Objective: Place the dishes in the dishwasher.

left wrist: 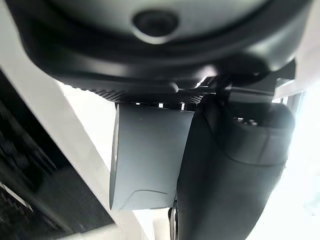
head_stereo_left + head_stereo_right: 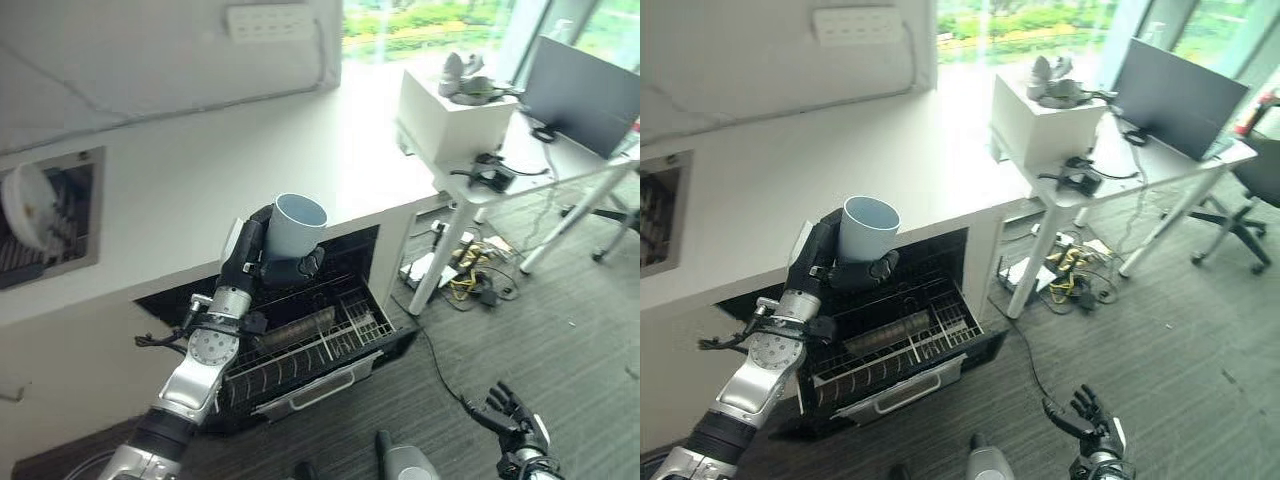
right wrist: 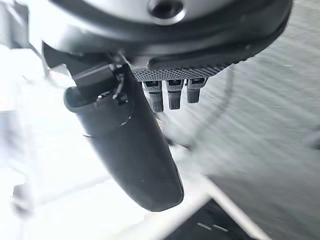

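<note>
Leftmost, set into the white counter (image 2: 200, 190), is a sunken grey-framed sink (image 2: 55, 215) with a round white plate (image 2: 25, 205) standing on edge in a dark wire rack. Next comes the left hand (image 2: 255, 258), dark fingers and thumb curled round a pale grey-blue cylindrical cup (image 2: 295, 225); the cup is upright with its mouth upward, raised above the counter's front edge and over the open dishwasher. The left wrist view shows the cup (image 1: 147, 157) pinned between palm and thumb. Below the hand, the black dishwasher's pulled-out wire rack (image 2: 320, 335) juts from the dark opening under the counter, with a silver handle along its front.

Further right, a white table (image 2: 560, 165) carries a white box (image 2: 450, 115), a dark monitor (image 2: 580, 95) and some small dark gear; cables and a power strip (image 2: 455, 270) lie on the grey carpet beneath it. Low at the right, the right hand (image 2: 1085, 415) hangs over the carpet with its fingers loosely spread, holding nothing.
</note>
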Controlling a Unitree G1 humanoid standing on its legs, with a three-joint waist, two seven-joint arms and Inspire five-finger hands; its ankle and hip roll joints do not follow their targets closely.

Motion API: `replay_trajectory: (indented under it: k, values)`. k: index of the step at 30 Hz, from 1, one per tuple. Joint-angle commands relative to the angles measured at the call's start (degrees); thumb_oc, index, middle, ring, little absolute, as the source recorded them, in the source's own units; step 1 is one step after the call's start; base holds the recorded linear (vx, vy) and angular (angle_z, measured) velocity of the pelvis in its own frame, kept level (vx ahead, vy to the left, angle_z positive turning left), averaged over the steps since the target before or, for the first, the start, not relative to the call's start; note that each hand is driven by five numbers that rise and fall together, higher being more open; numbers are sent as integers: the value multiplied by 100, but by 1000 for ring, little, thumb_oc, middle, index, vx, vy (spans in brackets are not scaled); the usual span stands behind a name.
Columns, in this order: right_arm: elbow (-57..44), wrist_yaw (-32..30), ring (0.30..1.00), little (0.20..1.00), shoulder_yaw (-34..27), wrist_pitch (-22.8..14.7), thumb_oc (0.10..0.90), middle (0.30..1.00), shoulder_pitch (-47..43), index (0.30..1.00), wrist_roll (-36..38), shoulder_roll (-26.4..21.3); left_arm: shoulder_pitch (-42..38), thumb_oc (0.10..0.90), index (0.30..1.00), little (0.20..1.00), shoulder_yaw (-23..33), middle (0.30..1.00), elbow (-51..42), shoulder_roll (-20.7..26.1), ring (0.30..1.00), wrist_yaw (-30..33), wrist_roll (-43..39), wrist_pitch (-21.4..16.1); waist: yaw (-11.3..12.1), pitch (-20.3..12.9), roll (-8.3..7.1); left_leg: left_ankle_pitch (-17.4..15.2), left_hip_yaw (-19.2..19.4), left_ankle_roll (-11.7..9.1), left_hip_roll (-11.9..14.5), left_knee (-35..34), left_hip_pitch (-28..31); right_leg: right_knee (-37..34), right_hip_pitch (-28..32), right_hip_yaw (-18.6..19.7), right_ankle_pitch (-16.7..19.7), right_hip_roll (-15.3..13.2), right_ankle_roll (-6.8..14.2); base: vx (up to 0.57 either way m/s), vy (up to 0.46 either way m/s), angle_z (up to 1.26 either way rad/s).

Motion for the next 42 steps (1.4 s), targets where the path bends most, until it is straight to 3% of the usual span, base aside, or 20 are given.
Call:
replay_trajectory:
  k: [1, 3, 5, 9, 10, 15, 16, 21, 22, 28, 33, 42]
  values:
    - [-1065, -311, 900, 900, -471, -840, 800, 900, -162, 900, -172, -384, -651, 400, 300, 300, 253, 300, -343, -144, 300, 665, 112, -1003, -98, -93, 44, -1019, -135, -44, 281, 424, 433, 645, -205, 95, -604, -281, 601, -11, 26, -65]
    - [-1643, -264, 900, 900, -562, -841, 800, 900, -95, 900, -167, -404, -647, 400, 300, 300, 274, 300, -239, -234, 300, 928, 285, -1108, -194, -96, 6, -1080, 8, 1, 260, 424, 548, 645, -245, 197, -553, -288, 617, -18, 13, -95]
    - [-2533, 217, 900, 900, -704, -1120, 800, 900, -88, 900, 187, -504, -682, 400, 300, 300, 339, 300, -252, -328, 300, 1383, 600, -1209, -334, -114, -34, -1130, 230, 24, 248, 424, 709, 645, -317, 312, -476, -308, 633, -43, 19, -95]
    - [-3323, 1096, 900, 900, -858, -1209, 800, 900, -193, 900, 1095, -495, -712, 400, 300, 300, 459, 300, -223, -449, 300, 2226, 1185, -1315, -449, -140, -39, -1182, 480, 17, 269, 424, 883, 645, -388, 296, -394, -382, 664, -50, 15, -82]
    - [-3700, 1370, 900, 900, -838, -1132, 800, 900, -277, 900, 1234, -554, -807, 400, 300, 300, 446, 300, -139, -479, 300, 2601, 1470, -1309, -485, -150, -40, -1212, 559, 25, 265, 424, 949, 645, -416, 276, -360, -416, 675, -66, 1, -54]
    - [-4569, 1786, 900, 900, -552, -923, 800, 900, -446, 900, 1226, -645, -873, 400, 300, 300, 258, 300, -182, -654, 300, 3272, 2428, -1233, -507, -190, -23, -1260, 591, 44, 239, 424, 967, 645, -473, 278, -313, -428, 684, -51, -9, -19]
    - [-5124, 1822, 900, 900, -213, -728, 800, 900, -722, 900, 989, -681, -861, 400, 300, 300, 90, 300, -133, -722, 300, 3450, 2624, -1222, -426, -228, -2, -1318, 463, 67, 184, 424, 951, 645, -474, 320, -311, -385, 682, -8, -30, -1]
    - [-5503, 1737, 900, 900, 318, -314, 800, 900, -1159, 900, 1096, -852, -577, 400, 300, 300, -191, 300, -439, -803, 300, 3427, 2922, -1084, -115, -221, -32, -1262, 217, 28, 157, 424, 817, 645, -393, 145, -359, -432, 651, -6, -34, 31]
    - [-5564, 1677, 900, 900, 613, -173, 800, 900, -1306, 900, 1226, -847, -518, 400, 300, 300, -342, 300, -456, -798, 300, 3285, 2904, -1119, 43, -235, -43, -1249, 65, 6, 139, 424, 729, 645, -352, 61, -403, -448, 646, -21, -59, 55]
    - [-5504, 1501, 900, 900, 1264, -206, 800, 900, -1595, 900, 1166, -880, -314, 400, 300, 300, -709, 300, -660, -714, 300, 3186, 3004, -1256, 485, -277, -95, -1144, -356, -61, 113, 424, 449, 645, -267, -214, -500, -491, 608, -2, -61, 70]
    - [-5215, 1065, 900, 900, 1771, -159, 800, 900, -2119, 900, 1057, -930, -124, 400, 300, 300, -1007, 300, -628, -722, 300, 3216, 3076, -1397, 938, -291, -118, -1044, -725, -153, 188, 424, 210, 645, -89, -675, -652, -544, 533, 15, -72, 62]
    - [-4914, 784, 900, 900, 2306, 521, 800, 900, -2693, 900, 1018, -853, -139, 400, 300, 300, -1085, 300, -613, -615, 300, 3416, 3493, -1458, 1385, -316, -84, -903, -1148, -264, 246, 424, -13, 645, 246, -1192, -885, -576, 400, 40, -27, 48]
